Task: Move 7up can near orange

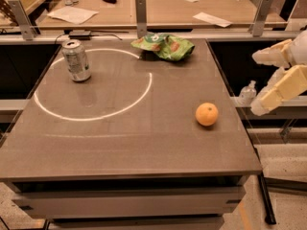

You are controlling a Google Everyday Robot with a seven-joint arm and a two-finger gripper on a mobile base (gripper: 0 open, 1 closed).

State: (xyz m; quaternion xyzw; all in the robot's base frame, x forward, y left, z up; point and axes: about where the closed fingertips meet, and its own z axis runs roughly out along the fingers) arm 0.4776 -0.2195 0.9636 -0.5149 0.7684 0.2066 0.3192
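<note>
The 7up can stands upright at the far left of the grey table, on the edge of a bright ring of light. The orange lies on the right side of the table, nearer the front. My gripper is at the right edge of the view, beyond the table's right side and above its level, with two pale fingers spread apart and nothing between them. It is far from the can and to the right of the orange.
A green snack bag lies at the table's back edge, right of the can. Behind it runs a rail with metal posts and a wooden desk with papers. A small bottle stands below my gripper, off the table's right edge.
</note>
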